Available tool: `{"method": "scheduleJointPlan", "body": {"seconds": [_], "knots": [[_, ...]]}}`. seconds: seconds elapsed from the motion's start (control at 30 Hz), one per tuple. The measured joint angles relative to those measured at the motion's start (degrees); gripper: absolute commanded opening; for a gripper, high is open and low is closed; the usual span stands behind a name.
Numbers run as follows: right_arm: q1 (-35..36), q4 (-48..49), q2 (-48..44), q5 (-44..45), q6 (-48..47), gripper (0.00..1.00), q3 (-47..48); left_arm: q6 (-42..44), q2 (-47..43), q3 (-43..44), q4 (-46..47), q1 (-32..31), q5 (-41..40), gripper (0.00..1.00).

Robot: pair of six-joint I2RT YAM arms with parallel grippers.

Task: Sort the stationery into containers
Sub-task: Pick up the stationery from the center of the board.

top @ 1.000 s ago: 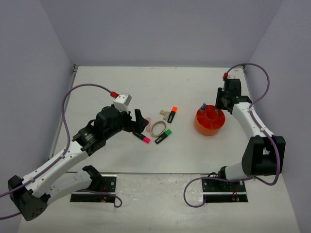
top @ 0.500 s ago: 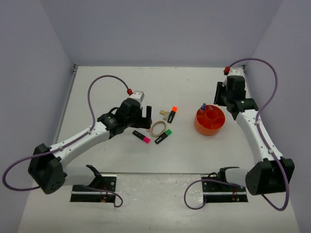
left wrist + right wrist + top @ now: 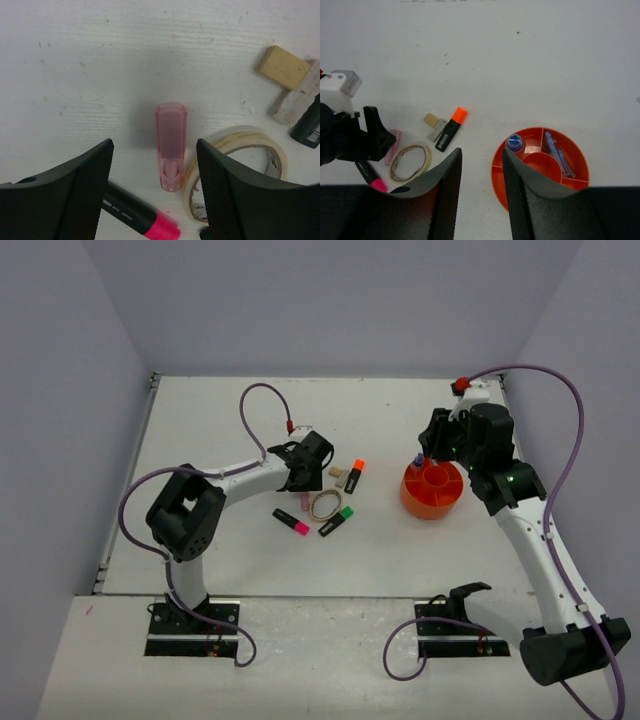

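Plainly the step in hand is picking up the next piece of stationery: the left gripper (image 3: 153,144) has its jaws wide apart on either side of a pale pink highlighter (image 3: 170,145), which lies flat on the table (image 3: 220,420) and touches neither finger. In the wrist view it sits off-centre, nearer the finger on the right. The roll of tape (image 3: 235,137) lies just beside it on that side, and a black highlighter with a pink tip (image 3: 132,214) lies close below. The next move probably calls for a small sideways shift to centre the barrel, then a careful drop and a squeeze across it without pinching the roll of tape; after that comes a carry over to the orange pot (image 3: 430,506), which stands well apart to the right. The right gripper (image 3: 481,152) hangs near that pot with its jaws apart and nothing between them. The pot already holds a blue-white pen (image 3: 555,156) in one compartment and an upright blue-capped marker (image 3: 515,143) in another. A tan block (image 3: 284,66), an orange-tipped highlighter (image 3: 449,129) and a green-tipped one (image 3: 337,521) wait in the cluster. The table is white, matt and lightly scuffed, boxed in by plain pale lilac walls (image 3: 330,300).
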Motion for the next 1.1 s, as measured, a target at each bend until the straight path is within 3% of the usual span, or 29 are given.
{"method": "scheduleJointPlan", "body": {"seconds": [0.23, 0.47, 0.63, 0.9, 1.1], "knots": [[0.11, 0.52, -2.95, -4.30, 0.44, 0.41, -0.24, -1.89, 3.45, 1.00, 0.31, 0.20, -0.28, 0.65], [0.11, 1.68, -2.97, -6.03, 0.93, 0.41, -0.91, -3.83, 3.41, -1.96, 2.41, 0.14, 1.08, 0.33], [0.11, 2.16, -2.93, -8.26, 1.61, 0.42, -1.75, -4.23, 2.80, -3.10, 4.05, 0.07, 1.14, 0.01], [0.11, 6.11, -2.40, -19.68, 6.30, 0.51, -3.44, -1.70, 0.00, -6.91, 8.31, 0.07, 3.17, 0.00], [0.17, 10.18, 2.43, -31.01, 12.60, 0.55, -3.77, 4.46, -12.16, -14.66, 14.78, -0.44, 7.69, 0.00]]}}
